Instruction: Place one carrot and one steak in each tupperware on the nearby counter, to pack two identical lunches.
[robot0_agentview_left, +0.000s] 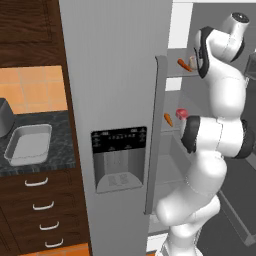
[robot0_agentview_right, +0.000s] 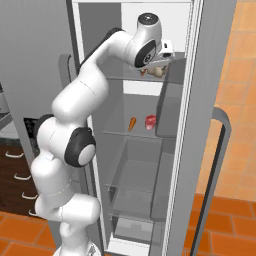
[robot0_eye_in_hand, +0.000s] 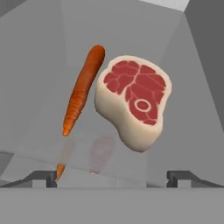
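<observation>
Gripper (robot0_eye_in_hand: 112, 177) open, jaws wide apart, holding nothing, up inside the fridge (robot0_agentview_right: 195, 100) over the upper shelf (robot0_eye_in_hand: 183, 144). Below it a carrot (robot0_eye_in_hand: 81, 94) and a steak (robot0_eye_in_hand: 133, 98) lie side by side, just apart. 2nd carrot (robot0_agentview_right: 132, 123) and 2nd steak (robot0_agentview_right: 150, 120) sit on the shelf below. One tupperware (robot0_agentview_left: 29, 144) on the counter (robot0_agentview_left: 55, 150), left of fridge, w/ nothing in it.

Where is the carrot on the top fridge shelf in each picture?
Left base view: top carrot at the upper right, on the shelf just left of the white arm.
Right base view: upper middle, a small orange bit on the top shelf.
Hand view: left of centre, pointing up and down.
Shared landmark: the steak right beside it.
</observation>
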